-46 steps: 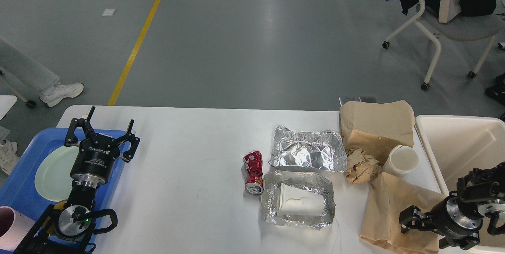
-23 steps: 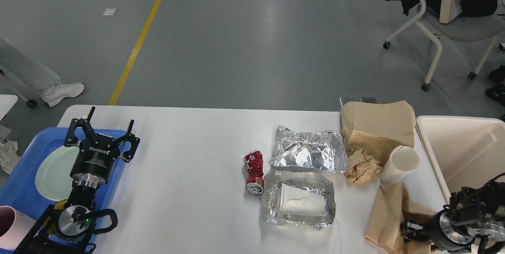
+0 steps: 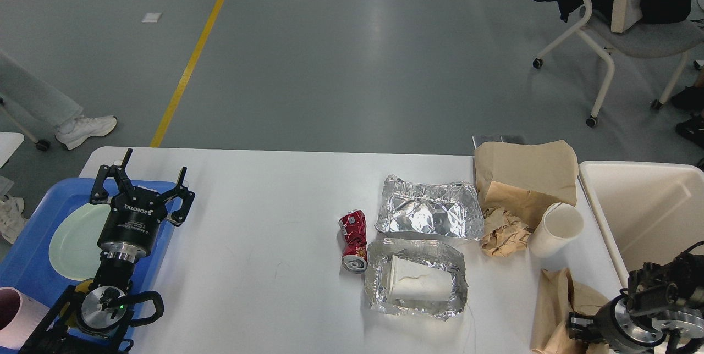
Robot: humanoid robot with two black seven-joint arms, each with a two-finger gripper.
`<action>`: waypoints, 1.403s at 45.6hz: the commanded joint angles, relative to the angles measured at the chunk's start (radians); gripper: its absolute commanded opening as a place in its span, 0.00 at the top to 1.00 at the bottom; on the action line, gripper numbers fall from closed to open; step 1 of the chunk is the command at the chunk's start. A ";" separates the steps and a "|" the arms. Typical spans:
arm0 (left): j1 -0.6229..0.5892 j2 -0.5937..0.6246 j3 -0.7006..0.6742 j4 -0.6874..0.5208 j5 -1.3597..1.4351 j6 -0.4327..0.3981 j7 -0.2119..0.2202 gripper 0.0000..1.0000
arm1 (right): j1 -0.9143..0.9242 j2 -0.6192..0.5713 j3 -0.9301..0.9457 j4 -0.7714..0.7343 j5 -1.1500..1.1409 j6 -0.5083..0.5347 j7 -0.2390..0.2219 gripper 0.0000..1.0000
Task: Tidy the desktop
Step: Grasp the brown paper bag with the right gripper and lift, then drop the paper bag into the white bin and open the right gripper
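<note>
The white desktop holds a crushed red can, a crumpled foil sheet, a foil tray with a white carton in it, a brown paper bag, a crumpled brown paper ball and a white paper cup. My left gripper is open and empty over the blue tray's right edge. My right gripper is at the desktop's front right corner, shut on a bunched brown paper sheet. Its fingers are partly hidden by the paper.
A cream bin stands off the desktop's right end. A blue tray on the left holds a pale green plate and a pink cup. A chair and a person's leg are on the floor beyond.
My right gripper has moved down and to the right, pulling the brown paper sheet with it; the sheet has bunched up and left the cup's side. The left arm has not moved.
</note>
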 commanded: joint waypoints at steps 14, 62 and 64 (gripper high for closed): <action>0.000 0.000 0.000 0.000 0.000 0.000 0.000 0.04 | 0.064 -0.069 -0.003 0.034 0.000 0.107 0.000 1.00; 0.000 0.000 0.000 0.000 0.000 0.000 0.002 0.04 | 1.155 -0.207 -0.612 0.377 0.037 0.574 0.000 1.00; 0.000 0.000 0.000 0.000 0.000 0.000 0.000 0.04 | 1.147 -0.230 -0.613 0.353 0.037 0.542 0.000 1.00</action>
